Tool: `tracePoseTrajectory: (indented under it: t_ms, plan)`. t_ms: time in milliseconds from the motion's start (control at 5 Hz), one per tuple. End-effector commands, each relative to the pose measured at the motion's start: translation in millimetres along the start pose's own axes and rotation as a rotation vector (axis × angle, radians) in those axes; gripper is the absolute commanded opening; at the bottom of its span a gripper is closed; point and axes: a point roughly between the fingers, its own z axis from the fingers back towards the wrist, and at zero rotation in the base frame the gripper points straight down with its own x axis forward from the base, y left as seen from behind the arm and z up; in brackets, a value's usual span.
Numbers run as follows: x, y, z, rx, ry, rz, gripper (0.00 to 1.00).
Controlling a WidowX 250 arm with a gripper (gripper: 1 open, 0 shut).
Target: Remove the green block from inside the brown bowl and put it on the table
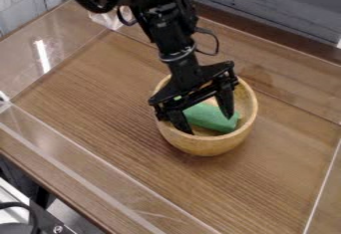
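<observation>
Pincer (198, 107) (one) straddles one green block (210, 117), one brown bowl (200, 142).

Even, soft light across the worktop (94, 99) here, with white glare streaking the clear acrylic walls (54, 49) on the left. Small, grainy picture; edges look soft throughout.

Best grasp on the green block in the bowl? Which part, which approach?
Grip the green block across its narrow width at mid-length, coming from above. It lies flat inside the brown bowl, whose thick rim blocks any side approach, and the long flat sides suit the pads. The gripper is open, already straddling it.
</observation>
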Motion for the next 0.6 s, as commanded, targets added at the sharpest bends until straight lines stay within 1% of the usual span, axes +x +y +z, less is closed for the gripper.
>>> tracePoseTrajectory:
  t_ms: [0,400]
  plan:
    - [2.1,-7.2,-1.2,-0.016,-0.013,-0.01,1.0]
    - [3.0,-7.3,-12.1,0.001,-0.003,0.0,1.0]
